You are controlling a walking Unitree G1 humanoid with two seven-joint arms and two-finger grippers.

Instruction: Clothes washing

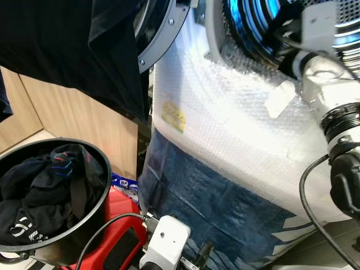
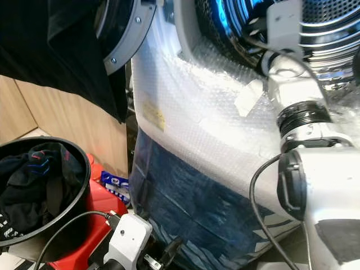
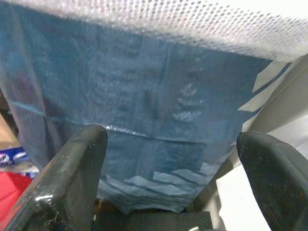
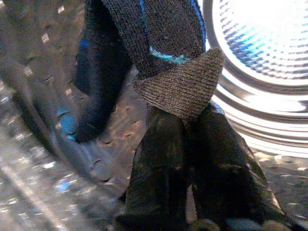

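Basket [image 1: 97, 185]: black, round, at the robot's far left on the floor, on or against something red [image 1: 121, 225]. It holds dark clothes [image 1: 39, 197] piled near its rim.

Dark cloth [image 1: 67, 50]: hangs above the basket at upper left, in front of the open washer door [image 1: 163, 39].

Left gripper [image 3: 168, 178]: low, in front of the washer's wrapped front panel [image 1: 214, 197], just right of the basket. Its 2 fingers [image 3: 79, 168] stand wide apart with nothing between them. This arm is the nearer 1 to the basket.

Washer: white, its front covered in bubble wrap [image 1: 236, 124] above and blue film below; the drum mouth [image 1: 253, 28] is open at upper right.

Right gripper [image 4: 185, 144]: reached up into the drum at the robot's right. Its 2 fingers are pressed together on a dark knitted garment [image 4: 178, 86] with a thin light-blue stripe.

Key relation: the garment runs on from the fingertips, its long axis roughly in line with the fingers, toward the shiny drum wall [image 4: 269, 57]. It is already inside the drum and past the door opening.

Judgement: the grip looks ready to be let go, so the garment drops onto the drum floor.

Next load: the remaining clothes lie well to the left and below this gripper, beside the left 1.
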